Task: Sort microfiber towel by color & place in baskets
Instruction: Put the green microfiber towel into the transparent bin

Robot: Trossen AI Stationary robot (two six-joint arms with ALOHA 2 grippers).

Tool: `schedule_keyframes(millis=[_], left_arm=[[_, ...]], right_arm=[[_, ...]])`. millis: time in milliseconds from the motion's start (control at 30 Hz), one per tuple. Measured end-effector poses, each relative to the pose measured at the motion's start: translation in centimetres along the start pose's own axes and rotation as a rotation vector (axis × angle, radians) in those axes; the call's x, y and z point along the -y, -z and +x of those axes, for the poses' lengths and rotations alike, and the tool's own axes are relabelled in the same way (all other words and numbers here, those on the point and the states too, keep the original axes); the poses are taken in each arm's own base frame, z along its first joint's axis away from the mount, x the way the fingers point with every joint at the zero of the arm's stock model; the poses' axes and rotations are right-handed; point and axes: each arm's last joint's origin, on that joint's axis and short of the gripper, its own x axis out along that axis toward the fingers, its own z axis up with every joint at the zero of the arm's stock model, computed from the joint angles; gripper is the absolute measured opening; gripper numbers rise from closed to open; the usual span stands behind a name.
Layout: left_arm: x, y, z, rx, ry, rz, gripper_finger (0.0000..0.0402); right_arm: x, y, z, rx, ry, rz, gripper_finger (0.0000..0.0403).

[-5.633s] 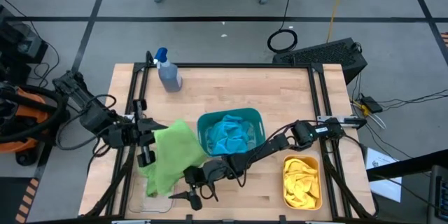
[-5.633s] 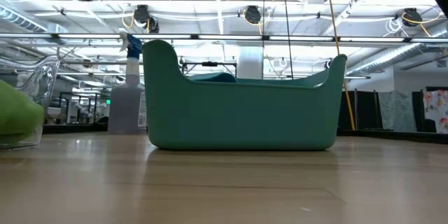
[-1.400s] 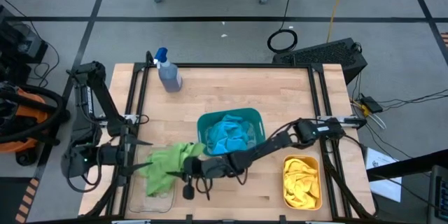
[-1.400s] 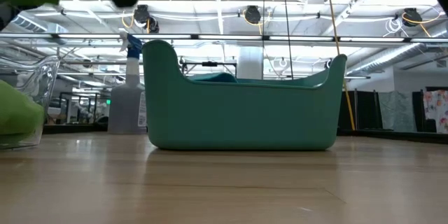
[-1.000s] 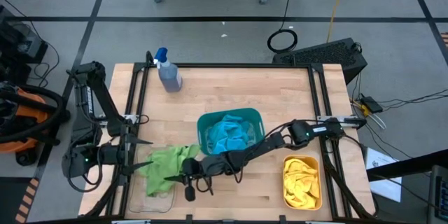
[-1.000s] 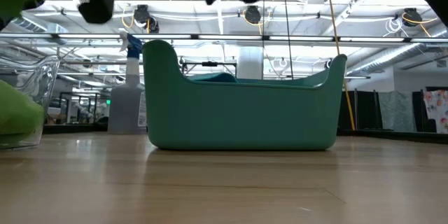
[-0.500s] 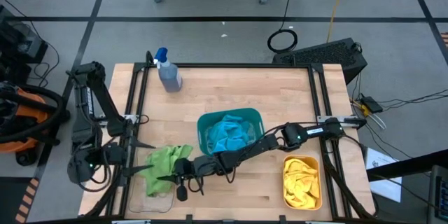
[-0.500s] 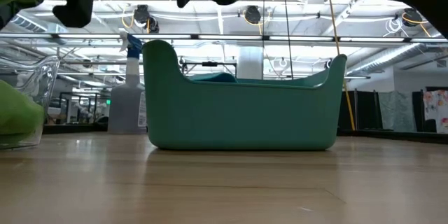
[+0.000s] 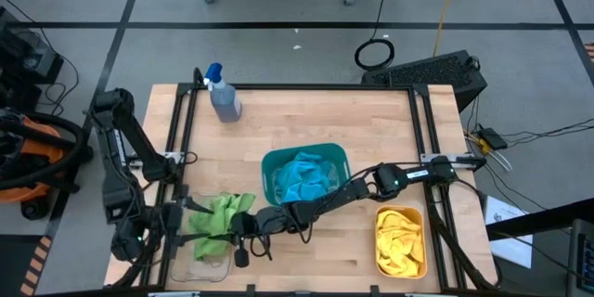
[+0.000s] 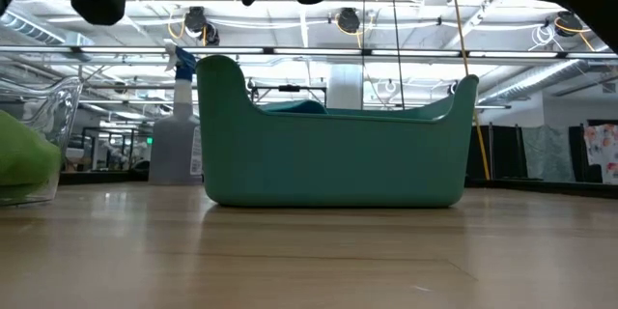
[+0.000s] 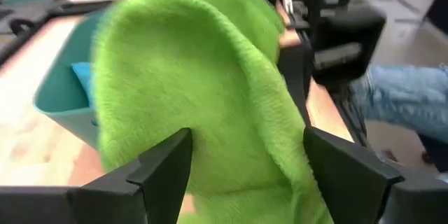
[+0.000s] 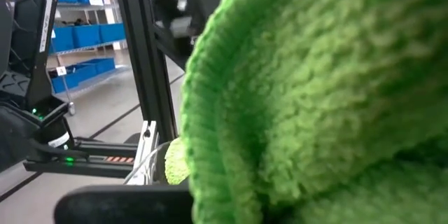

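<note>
High view: spray bottle (image 9: 223,96) behind teal basket (image 9: 271,162).

The lime green towel (image 9: 214,217) hides part of the clear basket (image 9: 206,269) at the tabletop's front-left corner; much of the basket still shows. Where the right gripper (image 9: 239,229) meets the cloth, its fingertips are too small to tell apart in the high view. In the right wrist view the towel (image 12: 329,91) fills more than half the picture. In the low view the teal basket (image 10: 333,159) conceals its contents, and both arms are cut off by the top edge.
</note>
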Motion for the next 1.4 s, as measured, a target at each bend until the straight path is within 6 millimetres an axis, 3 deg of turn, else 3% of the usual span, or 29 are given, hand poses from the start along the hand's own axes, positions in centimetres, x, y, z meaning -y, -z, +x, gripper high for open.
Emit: schedule_keyframes(millis=[333, 667, 800, 1000, 1033, 1167, 1400], left_arm=[[1.2, 0.6, 1.4, -0.052, 0.016, 0.001, 0.0279], [0.9, 0.0, 2.6, -0.022, -0.041, 0.007, 0.0269], [1.7, -0.2, 3.1, -0.003, -0.01, 0.061, 0.0208], [2.2, -0.2, 3.3, -0.011, 0.024, 0.106, 0.0037], [2.1, -0.2, 3.3, -0.01, 0.025, 0.103, 0.0023], [2.1, -0.4, 2.8, -0.008, 0.047, 0.102, 0.0022], [0.9, -1.2, 0.1, 0.011, 0.129, 0.046, 0.0014]], right_arm=[[-0.2, 0.2, 0.0, -0.008, -0.012, -0.053, 0.0014], [-0.1, 0.3, 0.0, -0.015, -0.025, -0.069, 0.0014], [-0.2, 0.3, 0.0, -0.018, -0.033, -0.069, 0.0016], [-0.3, 0.4, 0.0, -0.025, -0.036, -0.071, 0.0034], [-0.3, 0.4, 0.0, -0.025, -0.036, -0.077, 0.004], [-0.7, 0.1, -0.1, -0.051, -0.033, -0.074, 0.0079], [-0.5, -2.9, -1.1, -0.232, 0.019, -0.017, 0.0173]])
